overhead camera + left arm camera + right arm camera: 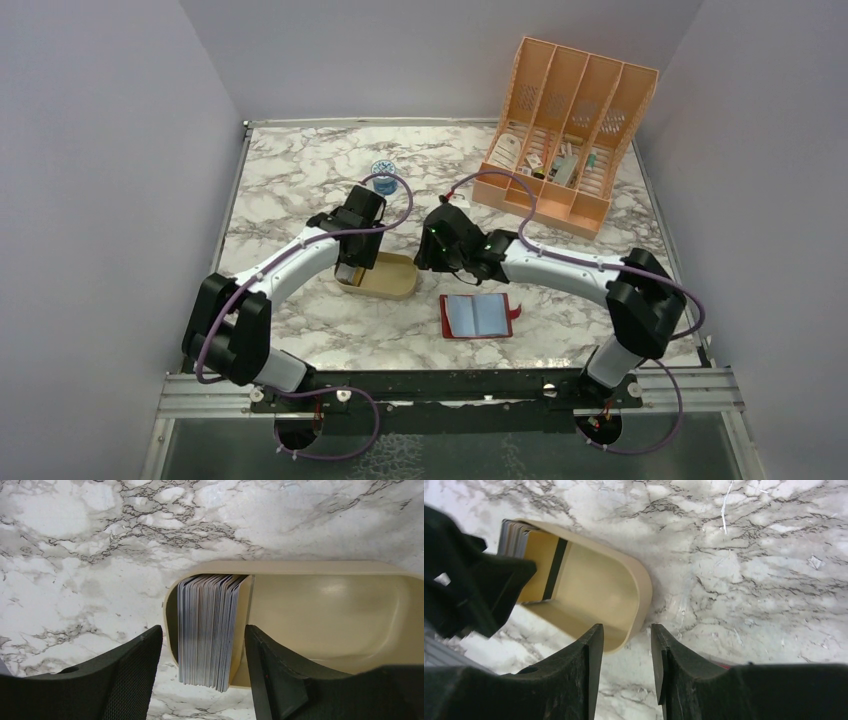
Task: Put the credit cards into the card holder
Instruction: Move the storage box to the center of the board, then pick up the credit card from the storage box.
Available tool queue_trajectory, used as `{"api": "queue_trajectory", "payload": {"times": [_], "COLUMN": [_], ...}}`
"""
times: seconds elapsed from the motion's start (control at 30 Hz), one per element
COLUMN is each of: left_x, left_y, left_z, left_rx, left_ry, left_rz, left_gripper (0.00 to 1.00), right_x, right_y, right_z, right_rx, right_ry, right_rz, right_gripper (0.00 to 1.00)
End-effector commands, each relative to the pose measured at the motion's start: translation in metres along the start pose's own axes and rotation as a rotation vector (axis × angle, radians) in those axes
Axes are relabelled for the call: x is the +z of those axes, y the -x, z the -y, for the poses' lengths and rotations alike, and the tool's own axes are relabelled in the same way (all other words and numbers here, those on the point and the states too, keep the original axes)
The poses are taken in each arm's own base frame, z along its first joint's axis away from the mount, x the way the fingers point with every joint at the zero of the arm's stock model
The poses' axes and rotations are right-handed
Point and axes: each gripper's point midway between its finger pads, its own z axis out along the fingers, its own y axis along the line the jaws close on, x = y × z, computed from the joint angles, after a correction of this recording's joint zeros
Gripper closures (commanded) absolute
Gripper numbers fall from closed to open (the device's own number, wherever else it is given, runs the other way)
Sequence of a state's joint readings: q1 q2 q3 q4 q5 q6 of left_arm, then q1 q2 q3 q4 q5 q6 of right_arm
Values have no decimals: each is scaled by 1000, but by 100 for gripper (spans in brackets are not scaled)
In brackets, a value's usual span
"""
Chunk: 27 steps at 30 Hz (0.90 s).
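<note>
Black left end effector (202, 630) open astride credit cards (207, 610)

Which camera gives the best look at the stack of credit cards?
The left wrist view: the credit cards stand on edge, packed at one end of the tan tray. The right wrist view catches only part of the stack. In the top external view, the left arm hides them.

lab test cell, plain walls (100, 150), marble table (290, 170)

Plain lilac-grey walls (100, 150) enclose a white, grey-veined marble table (300, 165).
</note>
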<state>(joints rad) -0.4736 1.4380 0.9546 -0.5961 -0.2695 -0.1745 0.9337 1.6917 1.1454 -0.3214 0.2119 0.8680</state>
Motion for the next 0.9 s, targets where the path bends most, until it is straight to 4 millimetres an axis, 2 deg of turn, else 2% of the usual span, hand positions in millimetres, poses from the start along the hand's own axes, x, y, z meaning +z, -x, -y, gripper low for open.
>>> {"api": "queue_trajectory", "payload": {"times": [0.0,0.23,0.73,0.87], "left_x": [6,3,0,-1], "left_y": [2,3,1,2], "left_z": [-9,-14,-7,-4], "left_rx": [33,54,87,93], "left_ry": [60,96,84,78], "left_rz": [5,19,27,29], "left_gripper": [37,44,70,80], "right_x": [-25,-39,-38,-39], "right_y": [4,13,7,6], "right_z": [-5,-10,-6,-5], "right_rx": [-13,-1,5,9], "right_ry": [72,101,103,102], "right_rz": [9,34,27,25], "right_gripper": [59,59,59,59]}}
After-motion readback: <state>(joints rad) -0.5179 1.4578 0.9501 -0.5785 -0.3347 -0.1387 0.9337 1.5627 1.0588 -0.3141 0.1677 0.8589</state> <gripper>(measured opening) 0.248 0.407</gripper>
